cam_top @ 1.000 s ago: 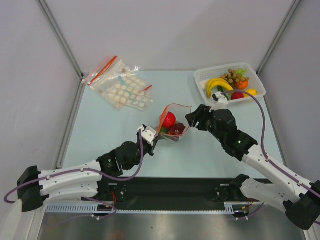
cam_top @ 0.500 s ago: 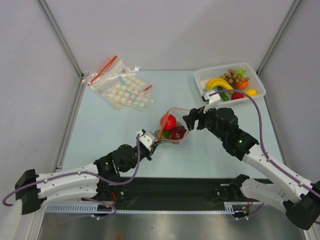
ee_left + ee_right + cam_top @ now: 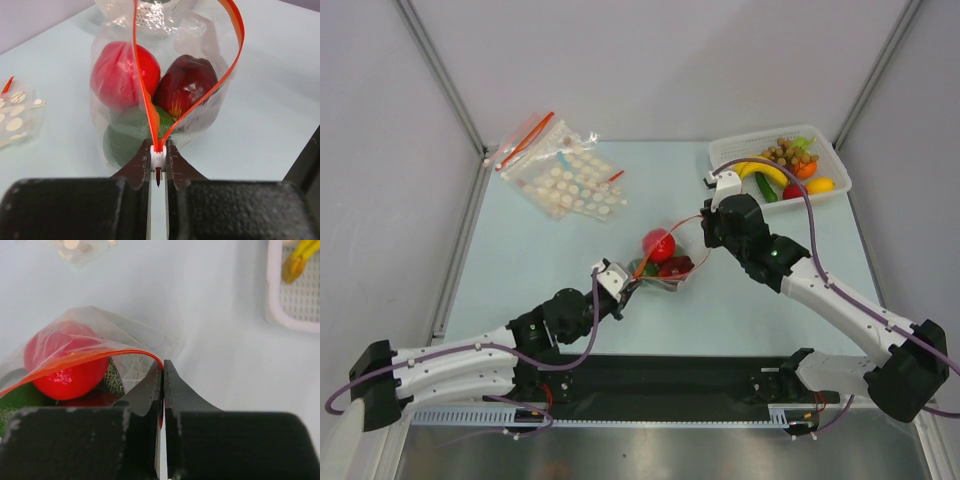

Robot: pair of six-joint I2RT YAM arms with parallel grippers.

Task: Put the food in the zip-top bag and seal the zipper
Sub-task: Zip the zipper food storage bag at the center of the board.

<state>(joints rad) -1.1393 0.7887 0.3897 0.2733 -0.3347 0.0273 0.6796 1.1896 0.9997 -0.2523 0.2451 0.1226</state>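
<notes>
One zip-top bag (image 3: 667,276) is lying near the middle of the pale surface (image 3: 540,250), stretched between two arms. Its single red zipper (image 3: 142,82) is gaping open in a loop, the two sides meeting only at the ends.

The left tool (image 3: 158,160) is clamping shut on the near end of the zipper, where a small white piece is sitting between its fingers. The right tool (image 3: 162,374) is pinching closed on the opposite end of the zipper, the red strip running in between its fingers.

Four food pieces are showing through the clear plastic: one shiny red round fruit (image 3: 120,75), one dark red piece (image 3: 187,85) touching it, and beneath them one rough grey-green ball (image 3: 114,381) and one dark green ball (image 3: 120,146). All four are sitting inside the bag.

At the far right, one white basket (image 3: 716,152) is holding one bunch of yellow bananas (image 3: 760,168), one brown grape bunch (image 3: 782,153) and several other small pieces. At the far left, disc-patterned clear bags (image 3: 570,185) are lying in a heap, their number hard to tell.
</notes>
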